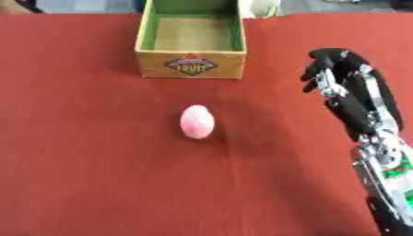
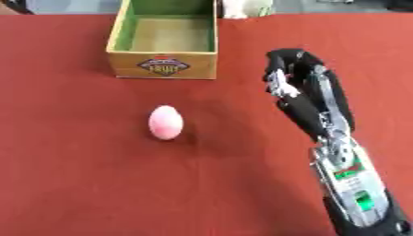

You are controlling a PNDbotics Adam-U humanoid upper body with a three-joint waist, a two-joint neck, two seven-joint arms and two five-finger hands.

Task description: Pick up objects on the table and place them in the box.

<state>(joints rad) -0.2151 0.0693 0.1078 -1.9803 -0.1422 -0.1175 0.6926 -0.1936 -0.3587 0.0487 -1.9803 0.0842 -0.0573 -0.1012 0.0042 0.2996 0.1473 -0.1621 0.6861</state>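
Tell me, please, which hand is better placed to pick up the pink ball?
Probably the right hand: it is raised over the red table, to the right of the pink ball, fingers curled and holding nothing. The left hand shows in neither view.

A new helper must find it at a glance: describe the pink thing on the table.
Start at the wooden box with green inner walls at the far side of the red table. Come toward the near edge from its labelled front: the pink ball lies alone on the cloth. It is the only loose item, left of the right hand.
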